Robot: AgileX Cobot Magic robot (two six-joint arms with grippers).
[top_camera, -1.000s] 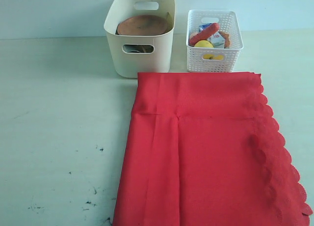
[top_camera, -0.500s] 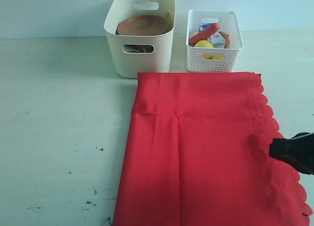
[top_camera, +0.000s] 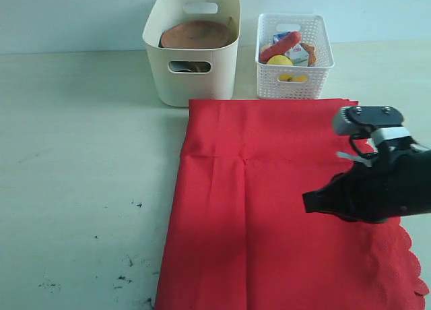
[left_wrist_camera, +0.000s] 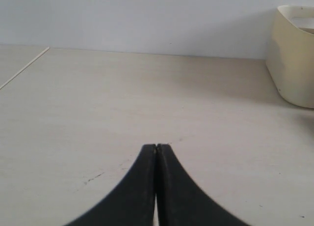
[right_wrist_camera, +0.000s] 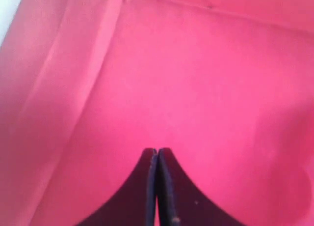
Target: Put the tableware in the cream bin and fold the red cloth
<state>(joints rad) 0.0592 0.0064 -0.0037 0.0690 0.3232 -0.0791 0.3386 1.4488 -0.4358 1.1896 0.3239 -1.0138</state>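
The red cloth (top_camera: 269, 209) lies folded over on the table, its scalloped edge on the right. My right gripper (top_camera: 306, 202) hovers over the cloth's right half, shut and empty; in the right wrist view its tips (right_wrist_camera: 157, 151) meet above red fabric (right_wrist_camera: 206, 78). The cream bin (top_camera: 192, 67) stands behind the cloth with the round brown wooden plate (top_camera: 195, 34) lying on top inside. The other tableware is hidden. My left gripper (left_wrist_camera: 156, 147) is shut over bare table, with the cream bin (left_wrist_camera: 294, 54) off to one side; it is out of the exterior view.
A white lattice basket (top_camera: 294, 81) with a sausage, a lemon and other foods stands right of the cream bin. The pale table (top_camera: 81, 162) stretches bare to the left of the cloth. A wall runs behind the bins.
My right arm has come in from the right edge and now reaches leftward over the cloth's right half. The cloth and both bins have stayed put.
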